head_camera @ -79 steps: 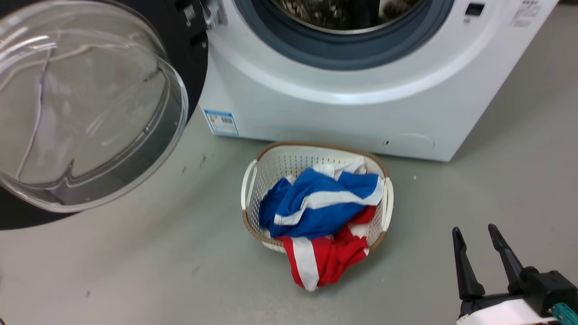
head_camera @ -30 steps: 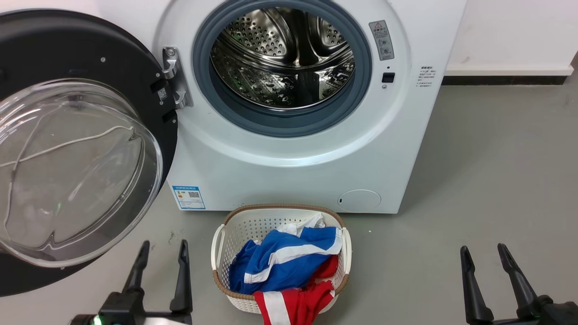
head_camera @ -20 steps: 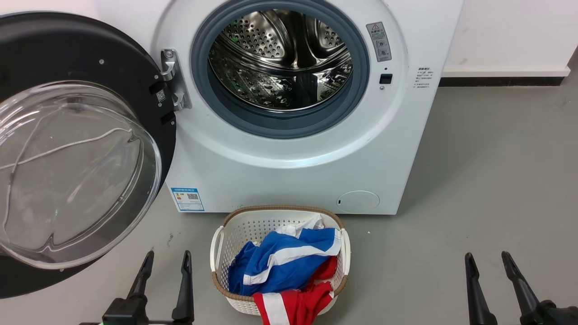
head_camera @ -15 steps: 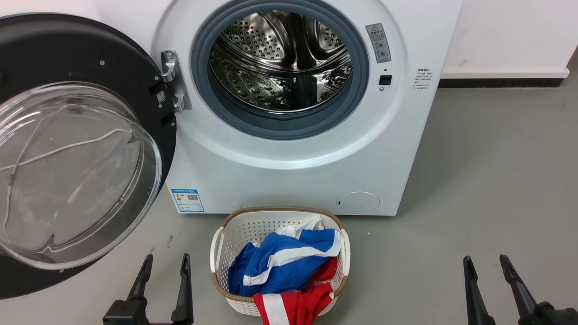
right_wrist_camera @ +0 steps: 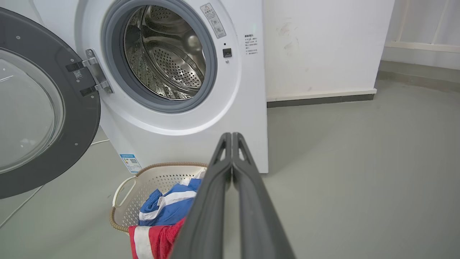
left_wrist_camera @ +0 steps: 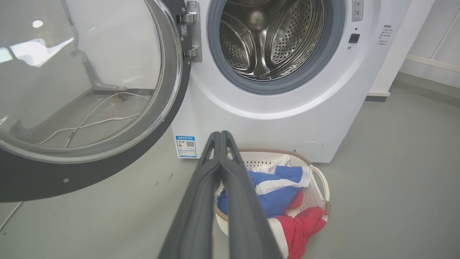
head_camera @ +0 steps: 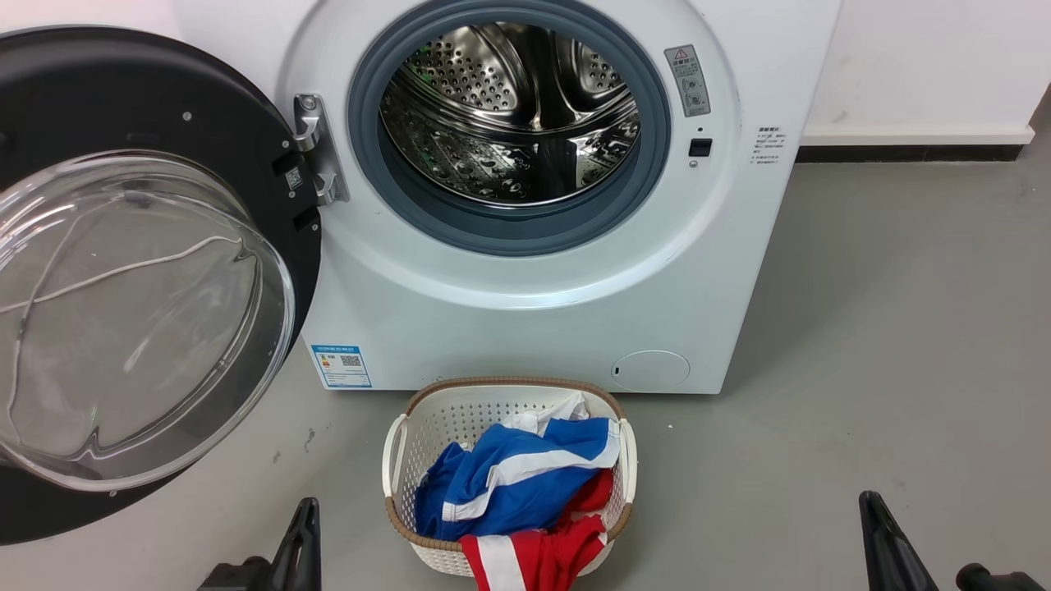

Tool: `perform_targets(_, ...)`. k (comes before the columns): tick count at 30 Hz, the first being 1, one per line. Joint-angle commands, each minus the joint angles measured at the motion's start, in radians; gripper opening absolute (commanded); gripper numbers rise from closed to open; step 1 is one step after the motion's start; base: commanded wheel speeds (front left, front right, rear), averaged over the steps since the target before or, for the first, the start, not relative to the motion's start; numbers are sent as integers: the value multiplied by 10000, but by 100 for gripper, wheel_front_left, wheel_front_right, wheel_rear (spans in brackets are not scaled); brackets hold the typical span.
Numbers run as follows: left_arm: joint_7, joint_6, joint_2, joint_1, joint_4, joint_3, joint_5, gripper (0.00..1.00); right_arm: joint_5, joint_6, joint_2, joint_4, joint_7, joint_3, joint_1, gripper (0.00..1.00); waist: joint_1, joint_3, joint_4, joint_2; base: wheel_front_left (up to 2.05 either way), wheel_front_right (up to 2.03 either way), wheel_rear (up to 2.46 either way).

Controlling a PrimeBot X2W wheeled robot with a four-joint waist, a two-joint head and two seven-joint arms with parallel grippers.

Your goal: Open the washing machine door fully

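Note:
The washing machine (head_camera: 525, 320) stands ahead with its steel drum (head_camera: 509, 107) exposed. The washing machine door (head_camera: 123, 90), a black ring around a clear glass bowl (head_camera: 139, 320), is swung wide to the left on its hinge (head_camera: 316, 148). My left gripper (head_camera: 305, 513) is low at the bottom edge, shut and holding nothing, well below the door. In its wrist view the left gripper (left_wrist_camera: 220, 133) has its tips pressed together, with the door (left_wrist_camera: 90, 172) to the left. My right gripper (head_camera: 870, 505) is shut and empty at the lower right. The right gripper (right_wrist_camera: 231, 135) points at the machine's right edge.
A white laundry basket (head_camera: 509, 382) with blue cloth (head_camera: 509, 484) and red cloth (head_camera: 534, 558) sits on the grey floor in front of the machine, between my grippers. A white wall with a dark baseboard (head_camera: 911, 152) runs to the right.
Both grippers have gone from open to shut and sunk toward the bottom edge of the head view. The camera tilted up from 2.6 s ago. The door has stayed put over the last second.

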Motion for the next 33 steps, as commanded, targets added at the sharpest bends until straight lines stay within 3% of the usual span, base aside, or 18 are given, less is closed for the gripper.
perform_targets(1,109,-38,12,-236,-70,95,-447,0,494,0,-32,-107,46,16,-132,0,0,9,-1,-1,0,0,0)
perform_targets(19,897,-238,17,-787,107,275,-3951,0,4024,0,-220,386,713,72,-953,0,0,94,-11,-1,0,0,0)
perform_targets(33,1397,-363,20,-1150,250,414,-6050,0,6095,0,-288,667,1150,57,-1428,0,0,156,-19,-1,0,0,0)
